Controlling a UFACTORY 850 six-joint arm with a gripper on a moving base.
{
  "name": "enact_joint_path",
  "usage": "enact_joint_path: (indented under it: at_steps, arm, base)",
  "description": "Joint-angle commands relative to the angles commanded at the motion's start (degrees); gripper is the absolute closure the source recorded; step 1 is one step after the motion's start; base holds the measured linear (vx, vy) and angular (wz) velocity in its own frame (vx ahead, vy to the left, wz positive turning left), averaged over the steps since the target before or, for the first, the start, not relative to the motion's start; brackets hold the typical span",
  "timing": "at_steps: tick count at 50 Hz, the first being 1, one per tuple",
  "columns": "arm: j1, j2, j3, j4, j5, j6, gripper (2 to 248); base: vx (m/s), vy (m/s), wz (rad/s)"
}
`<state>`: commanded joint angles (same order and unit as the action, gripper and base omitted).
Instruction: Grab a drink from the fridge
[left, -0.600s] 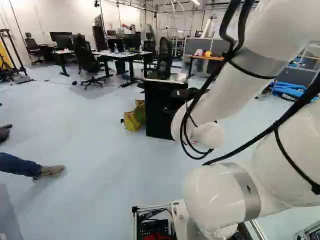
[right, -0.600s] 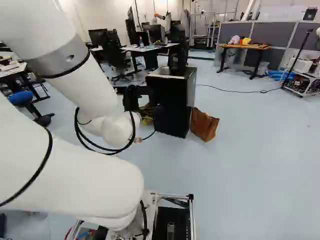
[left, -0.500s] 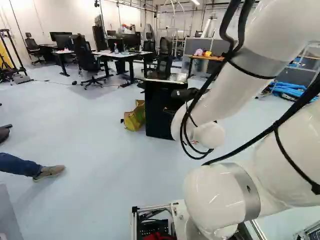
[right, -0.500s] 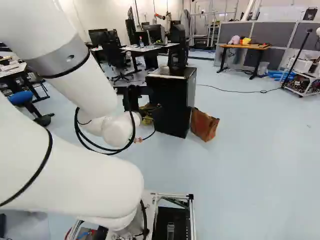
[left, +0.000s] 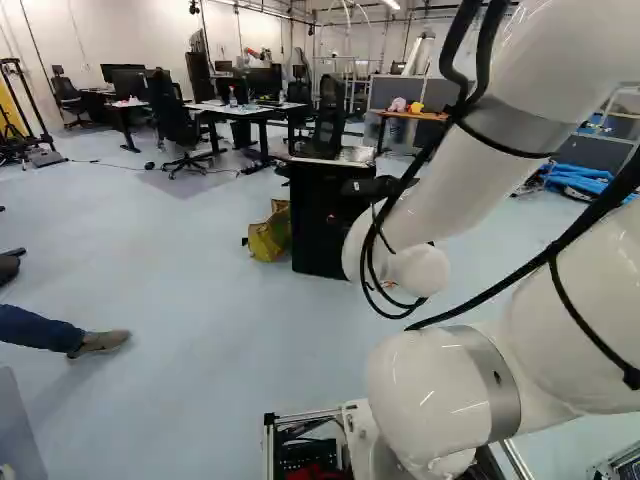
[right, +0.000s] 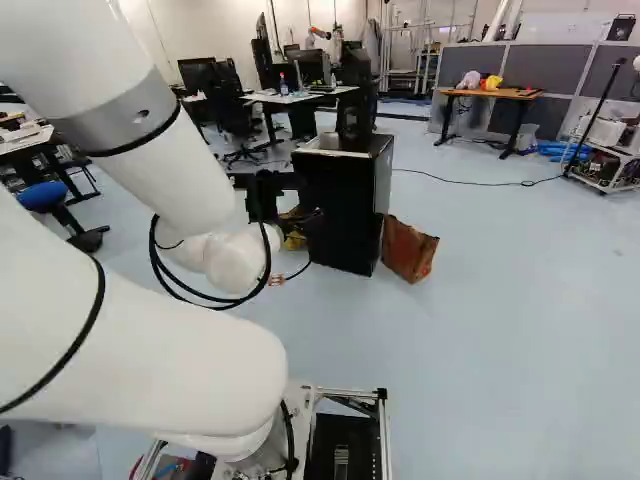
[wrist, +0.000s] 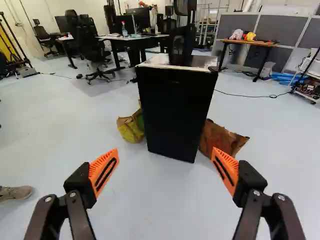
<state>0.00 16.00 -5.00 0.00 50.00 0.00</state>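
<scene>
The black fridge (right: 340, 210) stands on the floor ahead of the arm, its door closed; no drink shows. My gripper (right: 312, 212) is seen from behind in the right base view, overlapping the fridge's near side. In the wrist view the fridge (wrist: 175, 112) rises ahead of the gripper (wrist: 165, 167), centred beyond its fingers. The orange pads (wrist: 103, 172) stand wide apart with only floor between them, touching nothing. A light-coloured top (wrist: 200, 63) covers the fridge.
A brown paper bag (right: 408, 248) leans by the fridge's one side, a yellow-green bag (left: 268, 235) by its other. Desks (left: 240, 110) and office chairs stand behind. A person's leg and shoe (left: 100, 342) reach in from the left of the left base view. Another robot (right: 320, 33) is far back.
</scene>
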Motion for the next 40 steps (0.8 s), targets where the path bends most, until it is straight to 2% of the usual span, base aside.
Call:
enact_joint_path:
  at_steps: [21,40]
  arm:
    - [0.0,0.0,0.0,0.0,0.0,0.0,3]
    - [0.0,0.0,0.0,0.0,0.0,0.0,3]
  base:
    - [0.065,0.014,-0.015]
    - [0.085,0.061,-0.016]
